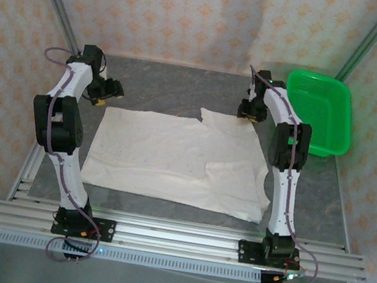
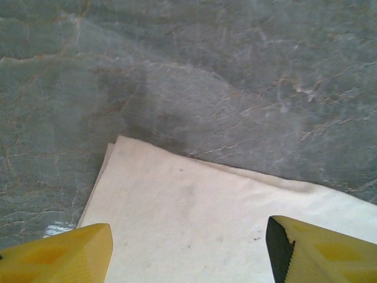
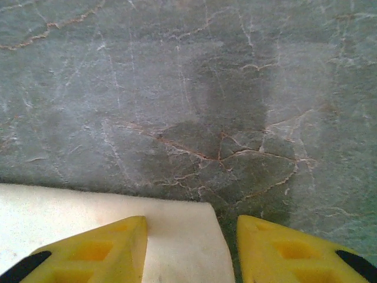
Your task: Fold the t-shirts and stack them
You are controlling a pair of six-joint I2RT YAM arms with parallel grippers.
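Observation:
An off-white t-shirt (image 1: 179, 158) lies spread flat on the grey stone table (image 1: 176, 86), with one sleeve folded over its right half. My left gripper (image 1: 108, 91) is low over the shirt's far left corner. In the left wrist view its yellow fingers (image 2: 70, 253) stand wide apart above the t-shirt (image 2: 194, 218); the left gripper (image 2: 188, 253) is open. My right gripper (image 1: 250, 112) is at the far right corner. There the right gripper (image 3: 191, 250) is open, and its fingers (image 3: 106, 253) straddle the t-shirt's corner (image 3: 177, 227) with cloth between them.
A green plastic basket (image 1: 319, 112) stands at the table's back right, beside the right arm. An aluminium rail (image 1: 173, 236) with both arm bases runs along the near edge. Patterned walls close off the back and sides.

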